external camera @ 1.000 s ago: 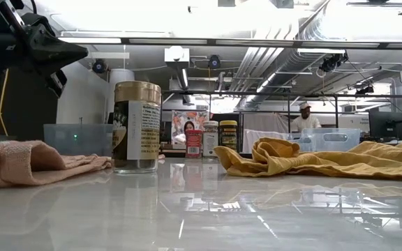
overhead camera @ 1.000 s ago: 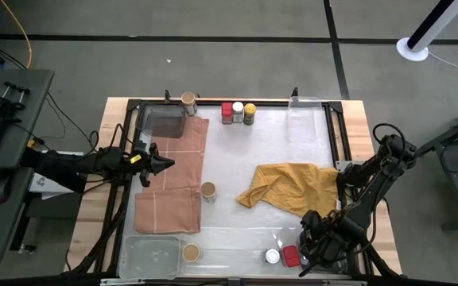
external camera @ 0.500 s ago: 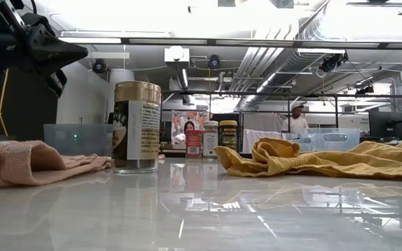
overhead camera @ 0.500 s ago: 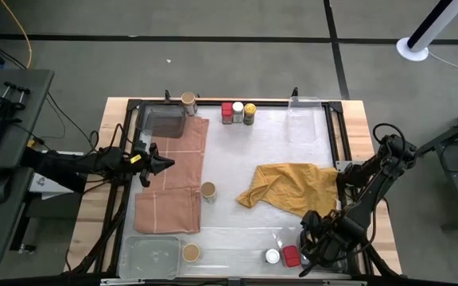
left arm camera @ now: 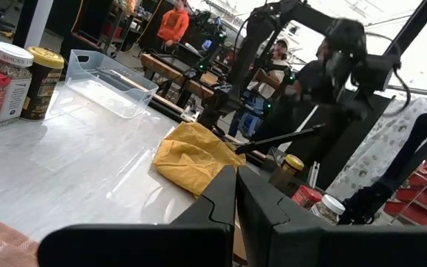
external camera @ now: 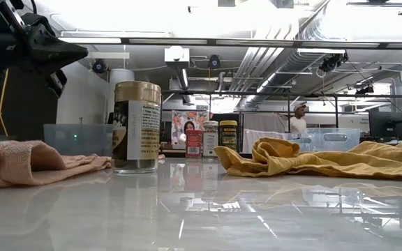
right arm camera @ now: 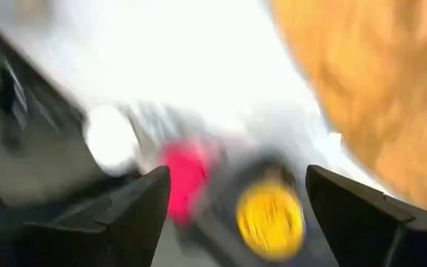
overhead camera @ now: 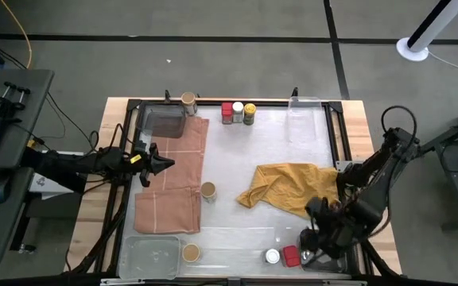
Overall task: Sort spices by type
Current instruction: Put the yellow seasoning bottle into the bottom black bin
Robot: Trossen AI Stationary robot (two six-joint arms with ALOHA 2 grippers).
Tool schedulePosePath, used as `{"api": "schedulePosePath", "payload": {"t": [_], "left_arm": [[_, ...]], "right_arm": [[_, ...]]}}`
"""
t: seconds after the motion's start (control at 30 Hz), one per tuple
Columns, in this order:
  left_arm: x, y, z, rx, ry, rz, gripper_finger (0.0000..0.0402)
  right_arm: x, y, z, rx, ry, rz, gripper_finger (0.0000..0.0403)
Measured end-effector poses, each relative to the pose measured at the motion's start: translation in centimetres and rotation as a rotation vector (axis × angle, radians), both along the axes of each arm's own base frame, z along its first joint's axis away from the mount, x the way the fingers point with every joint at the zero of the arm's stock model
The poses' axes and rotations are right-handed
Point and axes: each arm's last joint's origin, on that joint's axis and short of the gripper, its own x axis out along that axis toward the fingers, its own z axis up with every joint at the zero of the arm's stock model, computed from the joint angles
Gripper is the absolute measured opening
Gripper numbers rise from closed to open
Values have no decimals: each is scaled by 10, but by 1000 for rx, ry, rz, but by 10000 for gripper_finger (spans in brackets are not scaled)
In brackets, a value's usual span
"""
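Spice jars stand in groups. A tan-lidded [overhead camera: 188,99], a red [overhead camera: 227,111], a white [overhead camera: 238,111] and a yellow-lidded jar [overhead camera: 249,113] are at the far edge. One tan-lidded jar [overhead camera: 208,190] stands mid-table, another [overhead camera: 190,253] just right of the near-left tray. A white-lidded [overhead camera: 272,256] and a red-lidded jar [overhead camera: 291,256] stand at the near right. My right gripper [right arm camera: 236,196] hovers open above a yellow-lidded jar [right arm camera: 270,219] beside them, fingers on either side of it and apart from it. My left gripper [left arm camera: 236,200] is shut, raised over the pink cloth [overhead camera: 169,187].
A mustard-yellow cloth [overhead camera: 293,187] lies crumpled right of centre. Clear trays sit at the far left [overhead camera: 164,121], far right [overhead camera: 304,107] and near left [overhead camera: 153,256]. A black frame [overhead camera: 336,135] rims the table. People stand in the room beyond.
My right arm has risen a little over the near-right jars; its wrist view is blurred with motion. The jars and cloths stand where they were.
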Motion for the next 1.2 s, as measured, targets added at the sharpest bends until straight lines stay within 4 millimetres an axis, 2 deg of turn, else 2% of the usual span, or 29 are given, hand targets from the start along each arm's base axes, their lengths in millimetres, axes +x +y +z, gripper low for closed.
{"api": "schedulePosePath", "payload": {"t": [0.1,0.2,0.33,0.43,0.53,0.63,0.8,0.9,1.03,1.2], "left_arm": [[0,0,0,0,0,0,0],[0,0,0,0,0,0,0],[0,0,0,0,0,0,0],[0,0,0,0,0,0,0],[0,0,0,0,0,0,0],[0,0,0,0,0,0,0],[0,0,0,0,0,0,0],[0,0,0,0,0,0,0],[0,0,0,0,0,0,0],[0,0,0,0,0,0,0]], "right_arm": [[8,-14,15,-101,-183,-125,310],[19,-27,21,-227,-295,-179,310],[44,-51,19,-290,-270,-185,310],[75,-75,19,-336,-286,-133,310],[108,-114,22,-347,-331,-94,310],[128,-165,23,-342,-353,-193,310],[124,-254,21,-356,-306,-514,310],[120,-298,17,-292,-308,-613,310],[129,-337,1,-216,-330,-632,310],[150,-372,-37,-178,-298,-615,310]]}}
